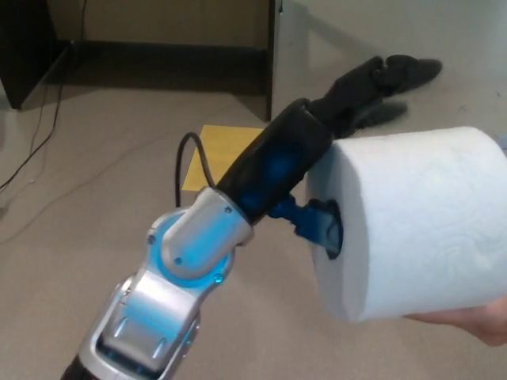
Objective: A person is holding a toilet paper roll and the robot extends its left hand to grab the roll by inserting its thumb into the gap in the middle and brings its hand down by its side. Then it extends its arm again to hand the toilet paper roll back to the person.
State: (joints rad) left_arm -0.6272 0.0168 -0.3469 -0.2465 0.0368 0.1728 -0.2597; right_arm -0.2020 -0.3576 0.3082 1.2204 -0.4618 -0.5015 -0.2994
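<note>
Core gap: your left hand (317,150) has its thumb (317,222) in the roll (412,222), filling the hole.
Under roll: a person's hand (467,323) blocks you there.
Above roll: your fingers (396,75) reach over it into free air.
Left side: you have open floor (95,182); a yellow sheet (218,154) lies flat.

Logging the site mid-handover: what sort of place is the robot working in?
Probably an indoor office or lab room: beige carpet, a dark cabinet with cables trailing down the floor beside it, and a yellow square lying on the carpet.
</note>
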